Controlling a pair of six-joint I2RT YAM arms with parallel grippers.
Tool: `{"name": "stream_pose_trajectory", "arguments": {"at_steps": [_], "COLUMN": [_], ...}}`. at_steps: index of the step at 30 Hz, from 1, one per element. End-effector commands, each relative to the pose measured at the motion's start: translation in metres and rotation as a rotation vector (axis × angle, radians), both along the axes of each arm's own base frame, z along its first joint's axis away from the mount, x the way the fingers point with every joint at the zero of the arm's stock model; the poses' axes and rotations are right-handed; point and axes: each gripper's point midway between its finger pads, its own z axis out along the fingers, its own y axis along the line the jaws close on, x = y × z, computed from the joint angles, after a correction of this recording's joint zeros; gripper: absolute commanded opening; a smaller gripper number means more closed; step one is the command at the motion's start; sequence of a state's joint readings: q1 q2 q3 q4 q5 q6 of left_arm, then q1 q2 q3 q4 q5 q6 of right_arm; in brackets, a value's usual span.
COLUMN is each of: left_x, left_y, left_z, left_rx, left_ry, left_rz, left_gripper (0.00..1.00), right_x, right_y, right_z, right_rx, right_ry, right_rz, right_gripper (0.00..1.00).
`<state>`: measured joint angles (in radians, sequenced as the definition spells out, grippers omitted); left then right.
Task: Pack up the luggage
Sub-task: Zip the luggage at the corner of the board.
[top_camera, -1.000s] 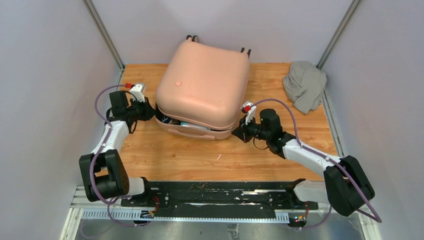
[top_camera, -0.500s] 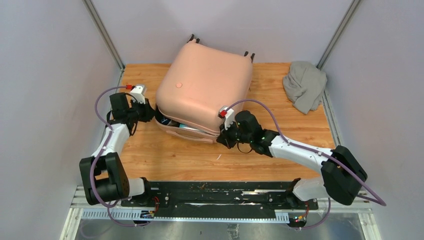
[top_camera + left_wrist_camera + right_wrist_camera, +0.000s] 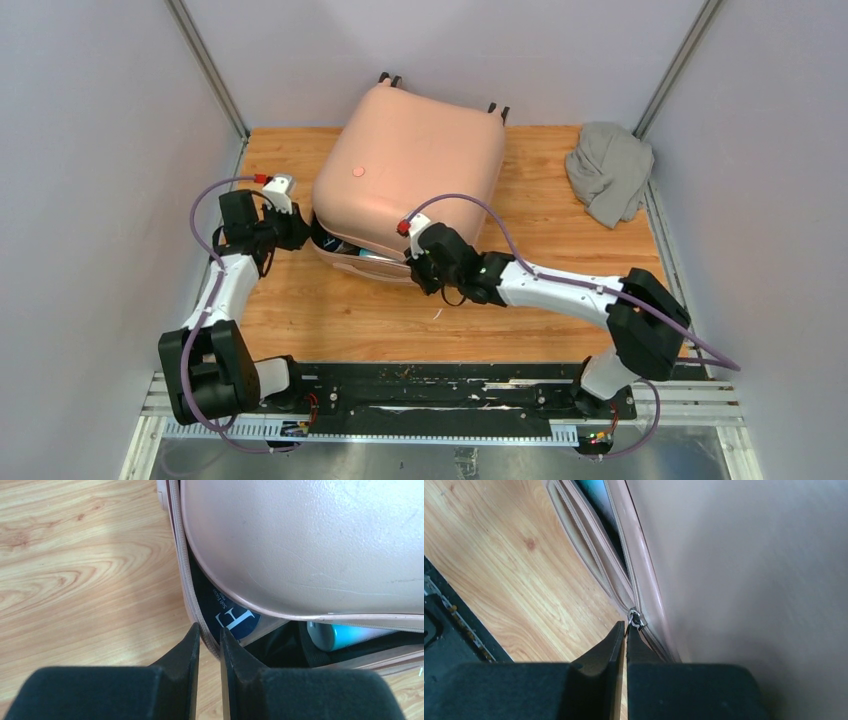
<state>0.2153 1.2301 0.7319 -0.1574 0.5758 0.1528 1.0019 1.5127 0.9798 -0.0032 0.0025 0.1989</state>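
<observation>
Top view: luggage [image 3: 405,175] lies flat at the mid-back of the table [image 3: 560,240], shell up, wheels toward the far wall. Its lid is ajar along the near-left edge. Left gripper [image 3: 296,228] is at the near-left corner of the luggage. Right gripper [image 3: 413,272] is against the near edge, close to the middle. Grey cloth [image 3: 608,172] lies far right, well apart from the luggage.

Left wrist: left gripper [image 3: 209,640] is clenched on the lower rim of the luggage [image 3: 310,540], and the rim strip passes between the fingers. The lid stands raised above the rim. In the gap are a dark blue item [image 3: 235,619] with white lettering, a cyan cylinder [image 3: 345,632] and black lining.

Right wrist: right gripper [image 3: 625,630] has its fingers pressed together, tips right at the zipper pull [image 3: 637,619] on the seam. Cannot tell whether it pinches the pull's tab. The seam is split open beyond the pull.
</observation>
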Motion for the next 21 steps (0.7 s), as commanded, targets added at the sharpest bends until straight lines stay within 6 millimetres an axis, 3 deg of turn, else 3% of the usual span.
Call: {"name": "stream_pose_trajectory", "arguments": {"at_steps": [1,6,10,12,14,17,21], "left_x": [-0.056,-0.059,-0.060,-0.060,-0.059,-0.061,-0.065], "left_y": [-0.049,-0.048,-0.043,-0.037,-0.031,-0.025,-0.025], "left_z": [-0.021,-0.016,-0.012,-0.010,-0.007,-0.003,0.006], "left_rx": [-0.162,-0.150,-0.130,-0.127,-0.124,-0.096,-0.070], "left_ry": [0.198,0.189,0.186,0.178,0.176,0.165,0.139], "left_rz": [-0.160,-0.165,-0.159,-0.142,-0.130,-0.134,-0.156], "left_gripper": [0.00,0.00,0.00,0.00,0.00,0.00,0.00], "right_x": [-0.019,-0.015,-0.012,-0.009,-0.008,-0.006,0.009], "right_y": [0.069,0.093,0.075,0.054,0.027,-0.021,-0.105], "right_z": [0.023,0.019,0.022,0.029,0.047,0.066,0.093], "right_rx": [0.096,0.059,0.015,0.011,0.040,0.079,0.165], "right_ry": [-0.019,-0.018,-0.011,0.002,0.002,0.015,0.010], "right_rz": [0.138,0.163,0.122,0.076,0.031,-0.049,-0.266], "right_gripper": [0.04,0.16,0.33,0.40,0.49,0.58,0.63]}}
